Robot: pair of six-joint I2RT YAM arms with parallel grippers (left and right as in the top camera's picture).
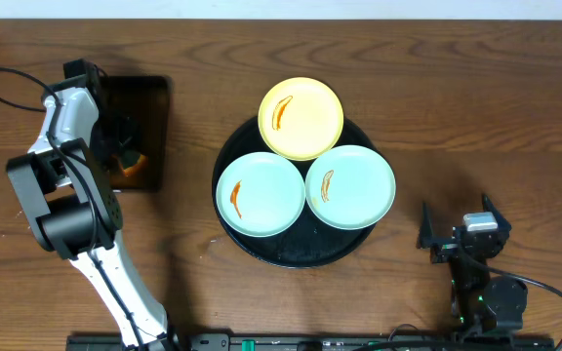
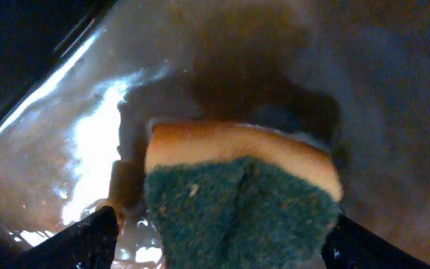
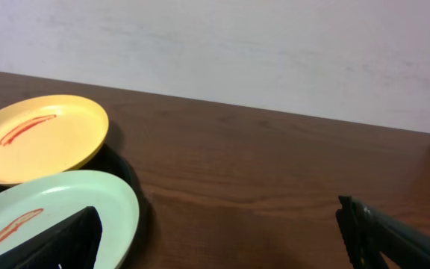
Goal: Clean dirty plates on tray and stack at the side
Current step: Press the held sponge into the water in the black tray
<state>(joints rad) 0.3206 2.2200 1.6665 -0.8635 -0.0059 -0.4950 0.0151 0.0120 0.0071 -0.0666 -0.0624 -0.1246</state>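
Sponge (image 2: 237,194), closest to my left wrist camera: orange foam body and dark green scouring face, lying on the wet, glossy floor of the small rectangular black tray (image 1: 154,97).

Three plates crowd edge to edge on the round black tray (image 1: 301,255) at mid-table. The pale yellow plate (image 1: 301,117) sits at the far side and juts over the rim. The left blue-white plate (image 1: 260,193) and the right blue-white plate (image 1: 350,185) sit nearer me. Each carries an orange-brown sauce smear (image 1: 280,112).

Well to the left, my left gripper (image 2: 228,220) straddles the sponge, released; a sliver of wet floor shows between one finger and the foam. To the right of the round tray, my right gripper (image 1: 457,219) hangs over bare wooden table (image 1: 457,97), its fingers spread wide with nothing between them.
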